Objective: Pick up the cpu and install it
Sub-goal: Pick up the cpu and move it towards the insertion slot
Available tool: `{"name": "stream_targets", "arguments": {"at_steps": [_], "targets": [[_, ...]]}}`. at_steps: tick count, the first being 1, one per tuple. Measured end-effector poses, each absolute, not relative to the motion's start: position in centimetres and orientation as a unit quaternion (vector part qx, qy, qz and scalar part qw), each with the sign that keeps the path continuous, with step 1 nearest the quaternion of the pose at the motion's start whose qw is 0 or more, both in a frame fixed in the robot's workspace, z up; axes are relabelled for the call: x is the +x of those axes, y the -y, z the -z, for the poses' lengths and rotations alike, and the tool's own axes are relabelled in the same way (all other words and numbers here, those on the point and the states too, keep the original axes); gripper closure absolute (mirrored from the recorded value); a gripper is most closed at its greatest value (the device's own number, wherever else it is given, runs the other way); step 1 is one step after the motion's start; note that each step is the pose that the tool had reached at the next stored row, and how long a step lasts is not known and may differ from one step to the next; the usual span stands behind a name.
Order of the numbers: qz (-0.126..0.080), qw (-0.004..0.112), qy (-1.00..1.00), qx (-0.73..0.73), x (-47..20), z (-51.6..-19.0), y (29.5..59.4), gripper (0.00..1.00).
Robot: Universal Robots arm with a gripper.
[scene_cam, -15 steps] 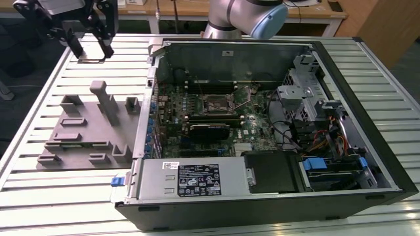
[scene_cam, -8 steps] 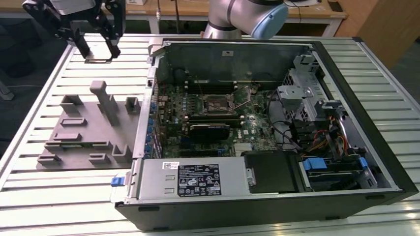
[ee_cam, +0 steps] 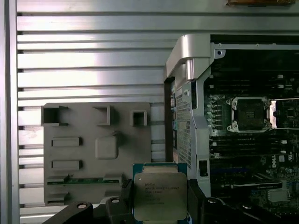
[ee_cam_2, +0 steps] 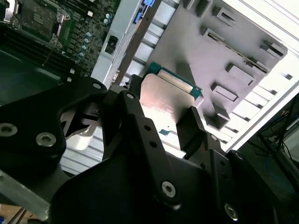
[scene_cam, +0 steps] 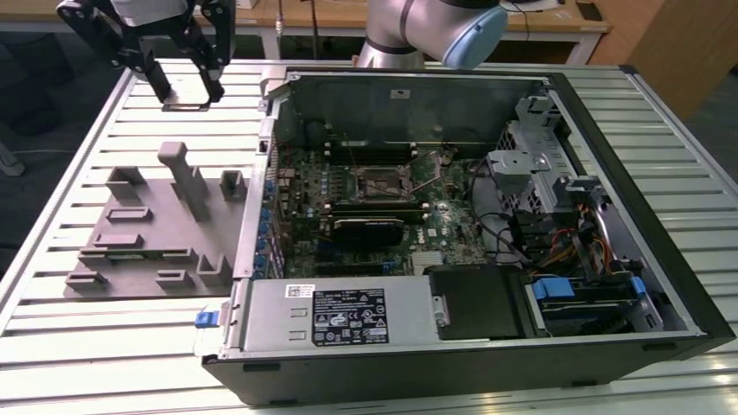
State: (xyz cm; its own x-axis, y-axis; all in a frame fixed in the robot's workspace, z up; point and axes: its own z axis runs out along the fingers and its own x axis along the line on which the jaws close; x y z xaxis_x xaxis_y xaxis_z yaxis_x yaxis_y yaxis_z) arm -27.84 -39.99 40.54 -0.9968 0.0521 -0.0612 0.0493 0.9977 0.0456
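My gripper (scene_cam: 185, 93) hangs above the slatted table at the exterior view's far left, beyond the grey fixture tray (scene_cam: 150, 226). It is shut on the cpu (ee_cam: 158, 195), a flat square chip with a silvery top and a green rim, held by two opposite edges between the black fingers (ee_cam_2: 189, 123). In the second wrist view the cpu (ee_cam_2: 166, 98) shows with the gripper (ee_cam_2: 161, 116) around it. The open socket (ee_cam: 250, 113) on the motherboard lies inside the computer case, apart from the cpu; in the exterior view that socket (scene_cam: 386, 181) sits mid-board.
The open computer case (scene_cam: 485, 346) fills the middle and right of the table, with its metal side wall (ee_cam: 187, 60) between tray and board. A black heatsink block (scene_cam: 366, 229) and drive cages (scene_cam: 576, 294) stand inside. The fixture tray (ee_cam: 93, 149) has upright posts.
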Motion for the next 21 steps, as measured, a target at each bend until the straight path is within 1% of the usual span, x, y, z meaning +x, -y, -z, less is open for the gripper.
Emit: {"name": "stream_targets", "arguments": {"at_steps": [21], "targets": [[-0.022, 0.031, -0.999, 0.025, -24.8, -40.5, 40.0, 0.45]]}}
